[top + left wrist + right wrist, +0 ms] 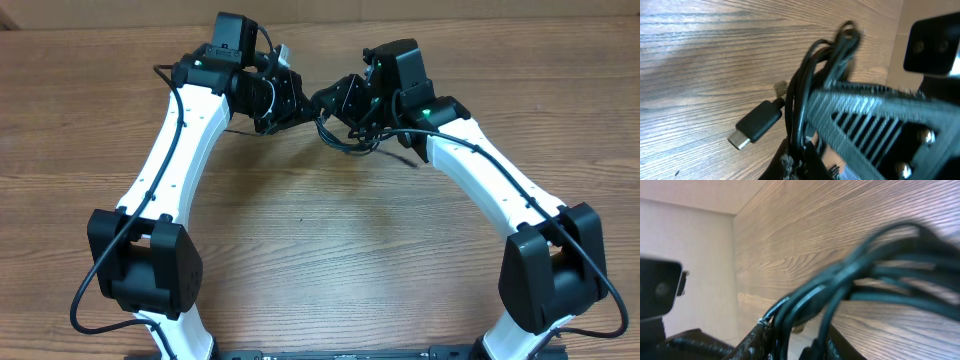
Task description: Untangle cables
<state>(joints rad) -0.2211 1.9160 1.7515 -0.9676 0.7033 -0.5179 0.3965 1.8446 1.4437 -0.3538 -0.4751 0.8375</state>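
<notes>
Between the left fingers (865,112), clamped fully shut, a pinch of the cables (799,100): thin black strands rising in a tight loop. Just beside them, over the surface (700,60), 1 black plug (756,124) with a silver tip, free of any grip. Across from there, the right fingers (757,342) set narrow around the same bundle, apparently gripping it too. Light and limp by the look, smooth-jacketed, likely to slip and to snag at crossings. Best taken on 1 strand close to a plug, never on the whole bundle; gentle pulls only.

Right wrist view: cables (835,280) blurred, cut off at right edge
</notes>
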